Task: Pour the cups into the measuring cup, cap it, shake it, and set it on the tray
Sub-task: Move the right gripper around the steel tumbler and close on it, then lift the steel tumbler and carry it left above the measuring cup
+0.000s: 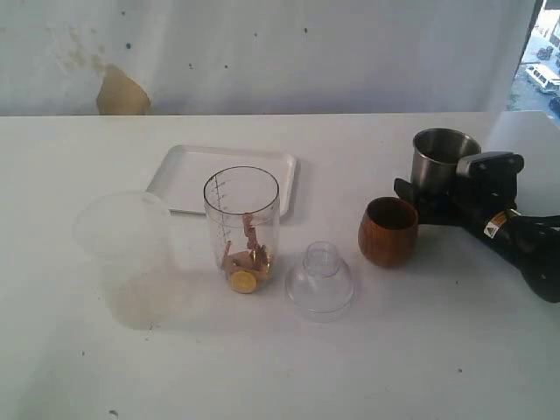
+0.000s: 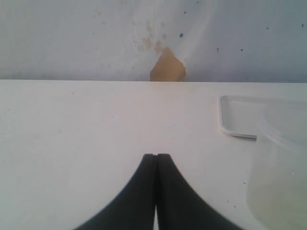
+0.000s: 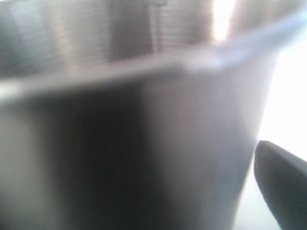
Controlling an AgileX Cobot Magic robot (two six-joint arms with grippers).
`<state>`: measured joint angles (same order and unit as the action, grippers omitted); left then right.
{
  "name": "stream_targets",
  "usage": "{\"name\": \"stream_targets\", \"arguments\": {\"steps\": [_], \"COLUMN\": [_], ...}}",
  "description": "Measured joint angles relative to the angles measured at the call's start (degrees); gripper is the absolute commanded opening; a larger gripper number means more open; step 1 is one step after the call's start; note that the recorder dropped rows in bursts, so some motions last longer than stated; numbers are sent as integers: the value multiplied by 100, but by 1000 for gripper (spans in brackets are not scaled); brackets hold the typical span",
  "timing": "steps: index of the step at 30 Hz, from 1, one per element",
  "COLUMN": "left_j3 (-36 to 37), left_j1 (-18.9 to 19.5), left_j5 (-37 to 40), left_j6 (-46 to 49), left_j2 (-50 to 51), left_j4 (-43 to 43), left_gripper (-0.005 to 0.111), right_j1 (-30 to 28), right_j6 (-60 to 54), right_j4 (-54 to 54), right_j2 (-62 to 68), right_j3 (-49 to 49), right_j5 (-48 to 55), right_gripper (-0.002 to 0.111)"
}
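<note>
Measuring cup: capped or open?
Open. The measuring cup stands upright with a bare rim. The clear domed lid sits on the table beside it, not touching it.

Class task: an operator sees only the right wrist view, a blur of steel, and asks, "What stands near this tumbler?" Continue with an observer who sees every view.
Observer: A brown wooden cup, upright, close beside the steel tumbler.
Operator: Is the measuring cup capped?
Observer: No, the measuring cup is open; its clear lid sits beside it.
Operator: And the left gripper?
Observer: The left gripper is shut, above the white table.
</note>
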<state>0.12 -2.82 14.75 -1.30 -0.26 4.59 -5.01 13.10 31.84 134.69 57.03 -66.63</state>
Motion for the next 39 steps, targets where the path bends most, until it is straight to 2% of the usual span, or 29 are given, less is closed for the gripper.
{"name": "stream_targets", "arguments": {"steps": [3,5,8,9,12,13,32,39], "left_j3": [0,0,0,0,0,0,0,0], "left_j1": [0,0,0,0,0,0,0,0], "left_j5": [0,0,0,0,0,0,0,0], "left_j6": [0,0,0,0,0,0,0,0], "left_j2": [0,0,0,0,0,0,0,0], "left_j4": [0,0,0,0,0,0,0,0], "left_gripper": [103,103,103,103,103,103,103,103], "right_j1": [0,0,0,0,0,0,0,0], "right_j6": [152,198,201,201,201,201,190,406], "right_j4": [4,4,18,48,128,183,315,668], "right_j2": [0,0,0,0,0,0,-26,-361], "right_j3": [0,0,0,0,9,9,9,9], "right_j5": [-89,-109,-119,-137,-124,-115,-93,110], "right_gripper": [96,84,53,38,6,0,0,0]}}
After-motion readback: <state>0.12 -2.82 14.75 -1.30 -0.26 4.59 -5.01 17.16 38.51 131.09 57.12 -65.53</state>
